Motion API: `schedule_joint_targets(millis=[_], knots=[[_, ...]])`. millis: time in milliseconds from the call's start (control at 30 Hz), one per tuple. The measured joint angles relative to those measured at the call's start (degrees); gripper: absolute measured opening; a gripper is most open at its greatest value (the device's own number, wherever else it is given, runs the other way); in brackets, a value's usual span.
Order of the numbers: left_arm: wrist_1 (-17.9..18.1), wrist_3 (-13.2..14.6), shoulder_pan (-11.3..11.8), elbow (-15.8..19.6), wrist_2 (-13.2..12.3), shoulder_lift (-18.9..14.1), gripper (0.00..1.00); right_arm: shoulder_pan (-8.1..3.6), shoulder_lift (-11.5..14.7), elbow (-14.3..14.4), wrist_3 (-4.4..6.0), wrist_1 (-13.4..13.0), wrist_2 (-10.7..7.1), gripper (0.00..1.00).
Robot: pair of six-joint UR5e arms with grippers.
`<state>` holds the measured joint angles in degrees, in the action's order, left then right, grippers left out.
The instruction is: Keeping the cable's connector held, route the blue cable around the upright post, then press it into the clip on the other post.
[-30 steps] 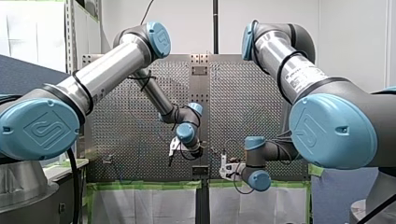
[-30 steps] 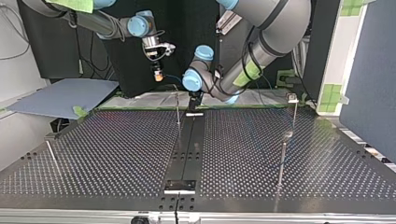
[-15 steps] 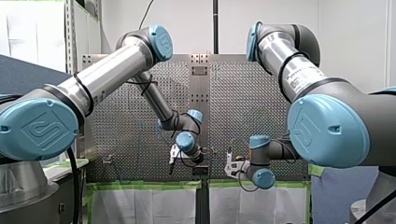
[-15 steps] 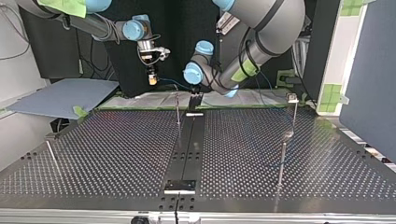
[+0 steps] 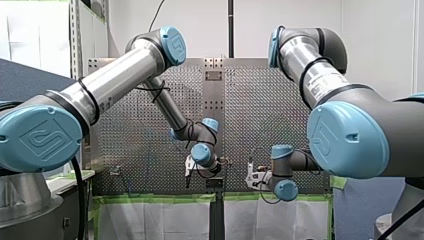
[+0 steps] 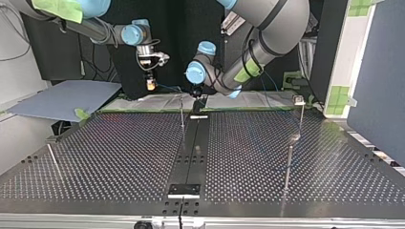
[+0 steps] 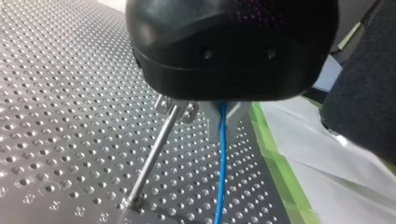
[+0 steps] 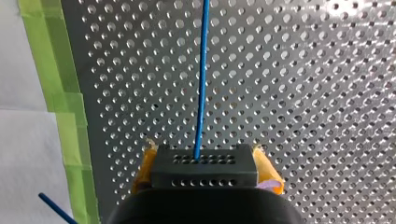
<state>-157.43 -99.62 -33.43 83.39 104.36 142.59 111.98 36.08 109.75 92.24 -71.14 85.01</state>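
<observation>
Between the yellow pads (image 8: pixel 271 175) of my right claw (image 8: pixel 205 161) the dark, hole-dotted connector (image 8: pixel 204 173) is gripped. From its face the blue cable (image 8: pixel 201 84) is led straight ahead of the claw over the perforated worktop (image 8: pixel 308 93). Beside that claw a strip of green tape (image 8: pixel 53 70) is laid along the worktop's edge. My left claw (image 7: pixel 224 116) is closed on the same cable, which is passed between its metal fingers and drawn out over the worktop. Just beside those fingers the upright post (image 7: pixel 152 158) is seen, its foot set in the worktop and its top close under the claw. Cable and post are kept apart along their length; whether the post's top touches the fingers cannot be told.
</observation>
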Motion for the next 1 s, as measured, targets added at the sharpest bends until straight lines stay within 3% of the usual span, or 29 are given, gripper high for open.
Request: schedule_joint_targets(millis=[433, 1000], knots=[[3.64, -3.42, 0.47, 0.00, -1.83, 0.01, 0.01, -1.69, -0.57, -2.46, -0.06, 1.35, -2.03, 0.00], [4.23, -5.73, 2.69, 0.00, -4.79, 0.32, 0.01, -2.93, -1.21, -3.96, -0.41, 2.80, -2.32, 0.00]])
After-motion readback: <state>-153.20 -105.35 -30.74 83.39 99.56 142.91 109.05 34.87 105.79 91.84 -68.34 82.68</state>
